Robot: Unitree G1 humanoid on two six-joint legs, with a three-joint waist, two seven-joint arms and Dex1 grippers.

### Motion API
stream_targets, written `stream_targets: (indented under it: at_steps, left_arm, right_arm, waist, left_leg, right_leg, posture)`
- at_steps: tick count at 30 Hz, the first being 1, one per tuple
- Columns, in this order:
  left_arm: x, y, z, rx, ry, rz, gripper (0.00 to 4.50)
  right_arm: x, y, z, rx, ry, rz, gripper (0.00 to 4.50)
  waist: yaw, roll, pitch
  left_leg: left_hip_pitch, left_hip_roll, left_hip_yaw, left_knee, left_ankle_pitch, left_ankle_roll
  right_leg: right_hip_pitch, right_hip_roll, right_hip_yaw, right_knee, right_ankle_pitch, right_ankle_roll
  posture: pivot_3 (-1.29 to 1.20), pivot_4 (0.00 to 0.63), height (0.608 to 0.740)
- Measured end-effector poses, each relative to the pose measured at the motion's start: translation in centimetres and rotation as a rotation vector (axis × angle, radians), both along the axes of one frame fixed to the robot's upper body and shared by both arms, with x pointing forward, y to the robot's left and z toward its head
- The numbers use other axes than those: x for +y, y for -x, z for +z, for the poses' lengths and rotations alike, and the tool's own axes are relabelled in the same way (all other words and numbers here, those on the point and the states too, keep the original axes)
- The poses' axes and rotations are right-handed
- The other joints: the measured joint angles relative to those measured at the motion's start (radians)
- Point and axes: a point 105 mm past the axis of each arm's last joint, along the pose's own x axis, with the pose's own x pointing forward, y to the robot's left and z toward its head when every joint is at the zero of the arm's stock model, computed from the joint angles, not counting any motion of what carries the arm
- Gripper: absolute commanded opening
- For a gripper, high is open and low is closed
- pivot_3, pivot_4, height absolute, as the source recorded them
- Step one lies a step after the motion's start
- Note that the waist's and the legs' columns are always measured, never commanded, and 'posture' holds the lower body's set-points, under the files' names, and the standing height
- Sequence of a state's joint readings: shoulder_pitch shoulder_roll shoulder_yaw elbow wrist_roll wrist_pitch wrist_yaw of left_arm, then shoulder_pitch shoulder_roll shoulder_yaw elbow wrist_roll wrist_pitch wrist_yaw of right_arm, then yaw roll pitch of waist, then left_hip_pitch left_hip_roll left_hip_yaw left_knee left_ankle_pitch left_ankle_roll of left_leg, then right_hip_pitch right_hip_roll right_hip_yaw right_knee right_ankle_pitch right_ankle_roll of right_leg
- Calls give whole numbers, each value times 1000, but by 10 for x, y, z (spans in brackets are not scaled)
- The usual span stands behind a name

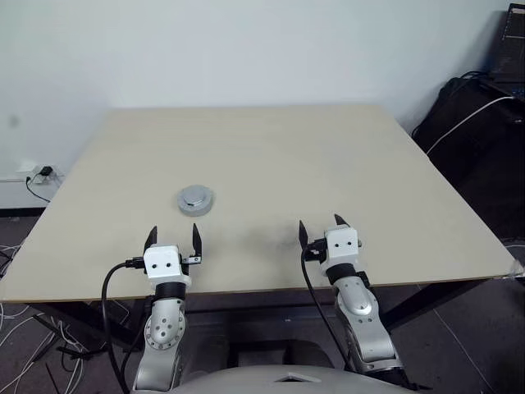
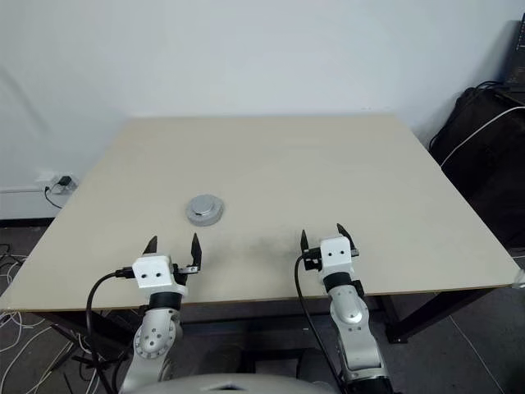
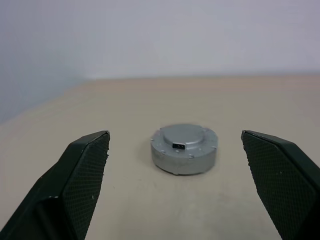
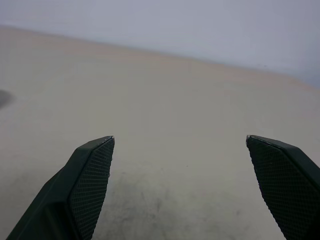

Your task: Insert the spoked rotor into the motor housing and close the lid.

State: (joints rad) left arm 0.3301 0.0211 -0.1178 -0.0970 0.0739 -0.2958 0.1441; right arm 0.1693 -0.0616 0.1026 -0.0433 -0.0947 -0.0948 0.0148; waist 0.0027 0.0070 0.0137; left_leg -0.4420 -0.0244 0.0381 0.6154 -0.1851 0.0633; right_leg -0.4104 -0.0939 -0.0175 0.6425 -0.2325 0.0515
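From the head cam, the closed motor (image 1: 196,199) sits on the table (image 1: 344,156) just ahead of the left gripper (image 1: 174,237) and well off to the left of the right gripper (image 1: 321,231); both grippers have fingers spread wide and nothing in them. The left wrist cam puts the lid (image 3: 183,135) right between the left fingers (image 3: 80,175), a bit ahead, sitting flush on the motor housing (image 3: 184,159). No spoked rotor visible, so I'd guess it's inside. The right wrist cam has bare tabletop between spread fingers (image 4: 85,185). Looks pretty much done, so keep both hands off and don't bump it.
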Motion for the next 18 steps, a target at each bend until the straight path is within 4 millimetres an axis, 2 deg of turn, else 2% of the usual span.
stream_targets:
  at_steps: [8, 18]
  left_arm:
    - [-9, -2, -3, 11, 19, -44, 4474]
    - [-5, -5, -3, 17, 40, -17, 4474]
  right_arm:
    - [4, 1, 5, 11, -38, -34, 4500]
    - [-6, 1, 4, 27, -30, -57, 4500]
  waist:
    - [0, 0, 0]
    - [0, -1, 0]
  left_leg:
    - [0, 1, 0, 0, 0, 0]
    - [0, 1, 0, 1, 0, 0]
  right_leg:
    - [0, -1, -1, 0, 0, 0]
    - [0, -1, -4, 0, 0, 0]
  posture:
    - [0, 0, 740]
    - [0, 0, 740]
